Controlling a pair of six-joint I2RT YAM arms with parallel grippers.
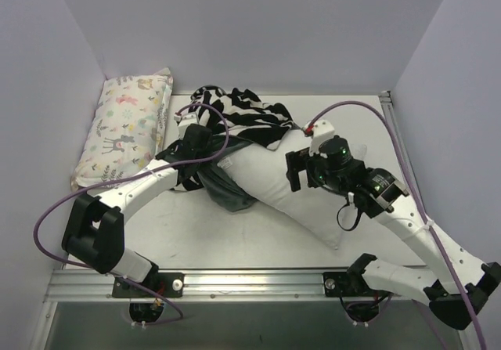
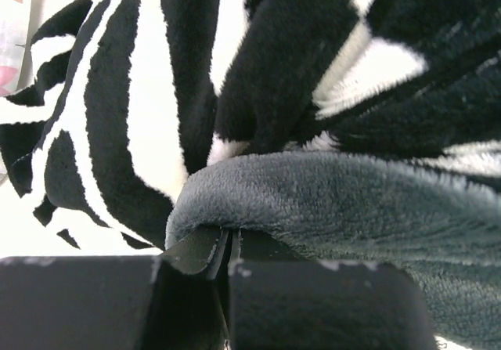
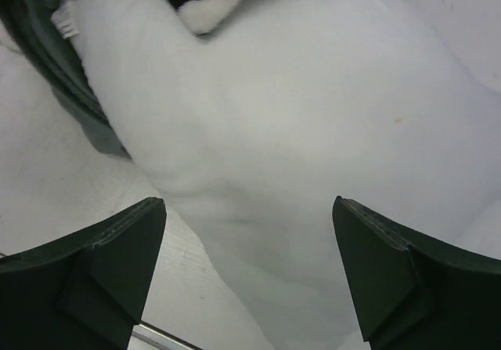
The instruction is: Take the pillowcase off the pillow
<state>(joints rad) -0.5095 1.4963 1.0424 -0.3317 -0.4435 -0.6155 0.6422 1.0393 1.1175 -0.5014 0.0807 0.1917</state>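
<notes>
Plush zebra-striped fabric, the pillowcase (image 1: pixel 239 115), lay bunched toward the far side of the table (image 1: pixel 235 244), folded back so that its slate-grey inner face showed. It seemed to cover only the far end of the white pillow (image 1: pixel 290 193), whose bare bulk stretched diagonally toward the right arm. The left gripper (image 2: pixel 225 254) had its jaws pressed together on a fold of grey pile at the case's rim. The right gripper (image 3: pixel 246 264) hovered over the bare pillow, jaws spread wide and touching nothing that I could see. I judged the case light and limp, easy to drag by that rim. The pillow, plump and squashy, would likely slide along unless it was pinned at its bare end. A pastel animal-print pillow (image 1: pixel 129 127) sat by the left wall.
</notes>
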